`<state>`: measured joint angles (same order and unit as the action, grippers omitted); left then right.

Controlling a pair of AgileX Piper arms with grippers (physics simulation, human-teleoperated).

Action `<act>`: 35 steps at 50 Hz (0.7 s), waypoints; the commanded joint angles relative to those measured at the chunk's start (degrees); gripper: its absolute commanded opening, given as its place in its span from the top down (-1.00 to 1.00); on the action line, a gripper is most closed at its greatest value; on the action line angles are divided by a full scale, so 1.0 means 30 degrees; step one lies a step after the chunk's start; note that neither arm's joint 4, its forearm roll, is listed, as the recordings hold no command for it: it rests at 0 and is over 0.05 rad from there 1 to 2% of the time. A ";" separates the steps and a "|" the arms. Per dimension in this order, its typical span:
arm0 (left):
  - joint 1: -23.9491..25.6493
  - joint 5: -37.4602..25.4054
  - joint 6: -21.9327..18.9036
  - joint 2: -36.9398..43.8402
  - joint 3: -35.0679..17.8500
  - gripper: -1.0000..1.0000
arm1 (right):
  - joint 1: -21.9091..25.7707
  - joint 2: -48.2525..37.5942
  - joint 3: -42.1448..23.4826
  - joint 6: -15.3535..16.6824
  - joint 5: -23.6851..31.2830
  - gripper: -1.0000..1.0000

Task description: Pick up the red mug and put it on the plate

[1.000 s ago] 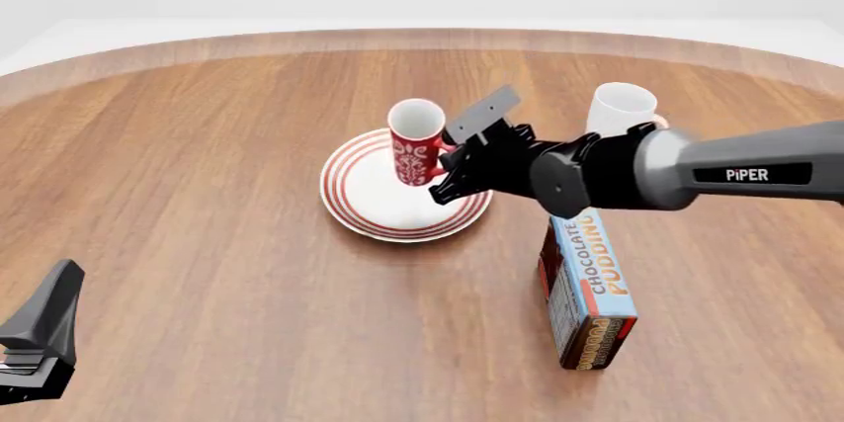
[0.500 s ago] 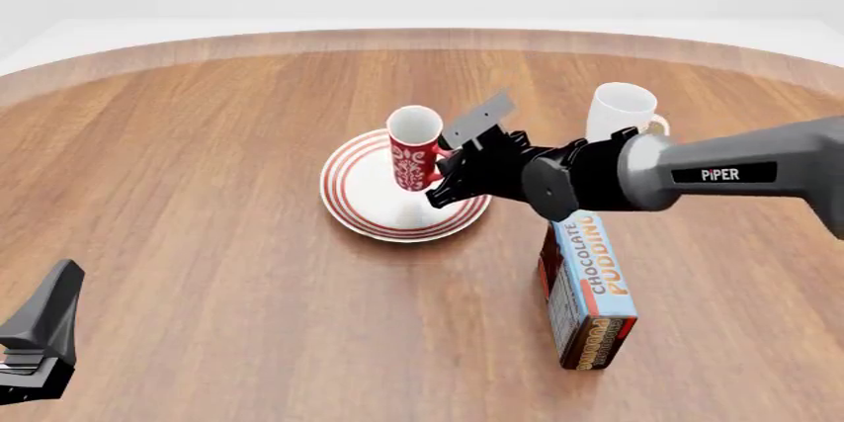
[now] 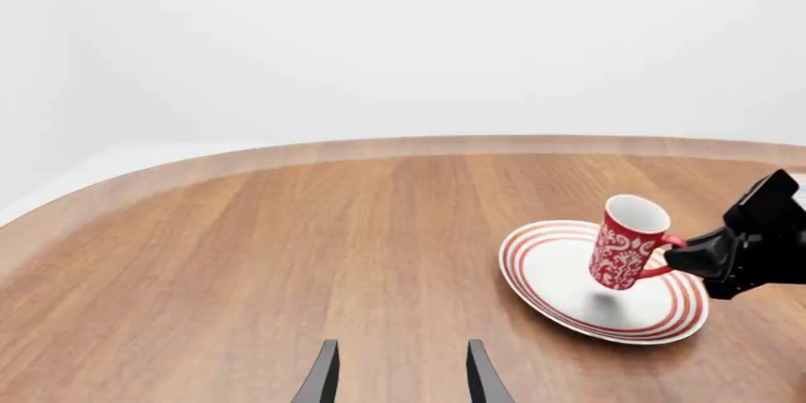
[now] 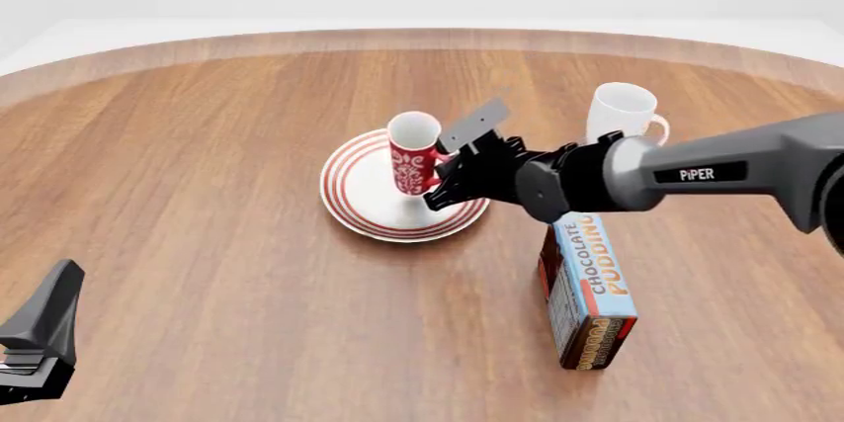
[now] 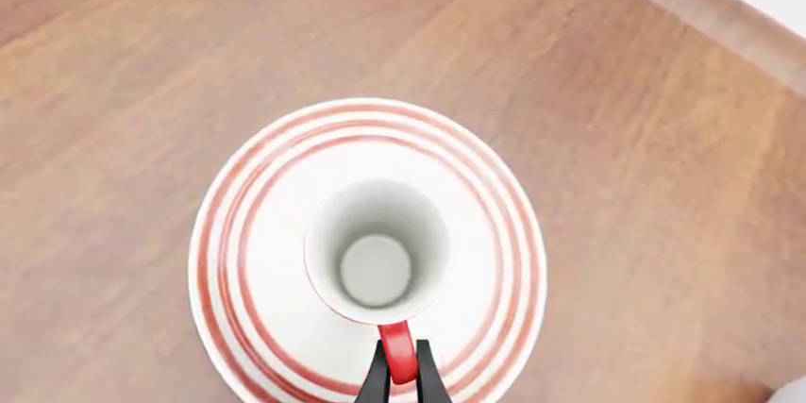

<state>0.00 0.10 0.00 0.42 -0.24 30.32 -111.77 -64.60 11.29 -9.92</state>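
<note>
The red mug (image 4: 413,155) with its white pattern hangs slightly tilted just above the middle of the red-ringed plate (image 4: 346,200). My right gripper (image 4: 446,180) is shut on the mug's red handle from the right. In the right wrist view I look down into the mug's white inside (image 5: 376,257), with the fingers (image 5: 400,377) pinching the handle (image 5: 396,346) over the plate (image 5: 252,233). The left wrist view shows the mug (image 3: 626,243), the plate (image 3: 542,276) and a shadow under the mug. My left gripper (image 3: 400,384) is open and empty, far off at the near left (image 4: 40,338).
A plain white mug (image 4: 620,111) stands behind my right arm, right of the plate. A chocolate pudding box (image 4: 590,289) stands under the right arm, nearer me. The wooden table's far edge (image 4: 422,39) runs straight behind them.
My right gripper has lowered the red mug a little toward the plate and shifted slightly left. The left arm has not moved.
</note>
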 commanded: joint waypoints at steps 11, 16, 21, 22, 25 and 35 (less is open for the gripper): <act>0.0000 0.0000 0.0000 0.0000 0.0000 -1.00 | -0.0059 -0.0610 -0.0611 -0.0107 0.0027 1.00; 0.0000 0.0000 0.0000 0.0000 0.0000 -1.00 | 0.0023 -0.0622 -0.0485 -0.0115 -0.0159 1.00; 0.0000 0.0000 0.0000 0.0000 0.0000 -1.00 | 0.0136 -0.0552 -0.0348 -0.0080 -0.0144 -1.00; 0.0000 0.0000 0.0000 0.0000 0.0000 -1.00 | 0.0123 -0.0552 -0.0336 -0.0085 -0.0144 -1.00; 0.0000 0.0000 0.0000 0.0000 0.0000 -1.00 | 0.0125 -0.0494 -0.0270 -0.0085 -0.0159 -1.00; 0.0000 0.0000 0.0000 0.0000 0.0000 -1.00 | 0.0104 -0.0392 -0.0131 -0.0185 -0.0241 -1.00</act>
<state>0.00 0.10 0.00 0.42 -0.24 30.59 -113.24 -65.42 11.01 -10.36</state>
